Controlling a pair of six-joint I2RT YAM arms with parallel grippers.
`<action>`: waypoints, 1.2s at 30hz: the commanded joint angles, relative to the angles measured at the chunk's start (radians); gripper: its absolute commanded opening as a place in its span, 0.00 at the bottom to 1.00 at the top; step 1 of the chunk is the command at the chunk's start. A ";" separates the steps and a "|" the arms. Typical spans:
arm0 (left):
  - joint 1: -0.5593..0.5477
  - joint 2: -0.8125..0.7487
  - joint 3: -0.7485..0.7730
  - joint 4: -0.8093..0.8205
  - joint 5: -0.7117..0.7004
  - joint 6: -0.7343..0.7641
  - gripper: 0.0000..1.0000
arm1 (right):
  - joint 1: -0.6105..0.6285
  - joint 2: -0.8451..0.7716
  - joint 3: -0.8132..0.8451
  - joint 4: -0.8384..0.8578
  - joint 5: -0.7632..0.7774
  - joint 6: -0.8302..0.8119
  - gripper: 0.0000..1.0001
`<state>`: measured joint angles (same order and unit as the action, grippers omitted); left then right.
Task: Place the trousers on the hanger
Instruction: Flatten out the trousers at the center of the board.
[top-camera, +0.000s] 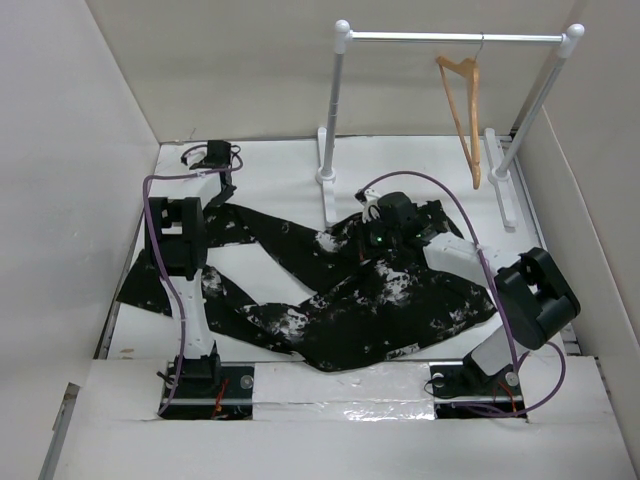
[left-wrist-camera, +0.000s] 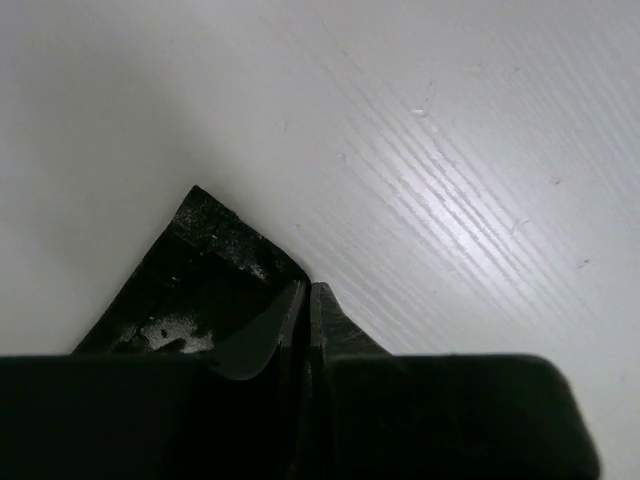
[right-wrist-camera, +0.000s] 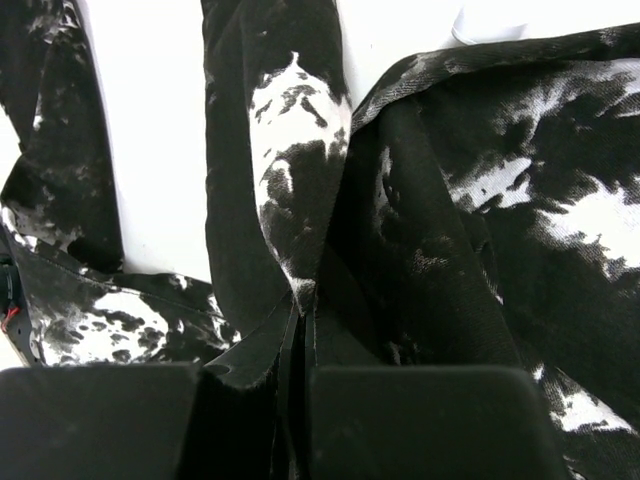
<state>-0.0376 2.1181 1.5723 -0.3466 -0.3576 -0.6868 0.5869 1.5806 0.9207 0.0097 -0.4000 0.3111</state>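
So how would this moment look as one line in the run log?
left end effector: shut on trousers corner | right end effector: shut on trousers | hanger: bare, on rack

The table (top-camera: 270, 165) carries one pair of trousers (top-camera: 400, 300), plus one rack (top-camera: 450, 37) with one hanger (top-camera: 463, 110) at its far right corner. Two arms (top-camera: 185, 250) stand at its near edge, bearing one left gripper (left-wrist-camera: 305, 300) and one right gripper (right-wrist-camera: 300, 310).

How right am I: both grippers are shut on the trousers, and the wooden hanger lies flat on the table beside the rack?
Not fully. The hanger does not lie on the table; it hangs from the bar of the rack, as the top view shows. The rest holds: the left gripper and the right gripper are each shut on the trousers.
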 joint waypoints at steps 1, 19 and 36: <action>-0.004 -0.023 0.046 0.030 0.015 0.006 0.00 | 0.021 -0.042 0.009 0.036 -0.007 0.002 0.00; 0.228 -0.769 -0.458 0.624 0.256 -0.054 0.00 | 0.051 0.018 0.165 0.067 -0.029 0.074 0.00; 0.381 -0.615 -0.738 0.631 0.255 -0.017 0.00 | 0.022 0.317 0.400 -0.028 -0.042 0.043 0.01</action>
<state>0.3420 1.5864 0.7799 0.2577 -0.0273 -0.7399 0.6224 1.8793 1.2484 -0.0093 -0.4629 0.3733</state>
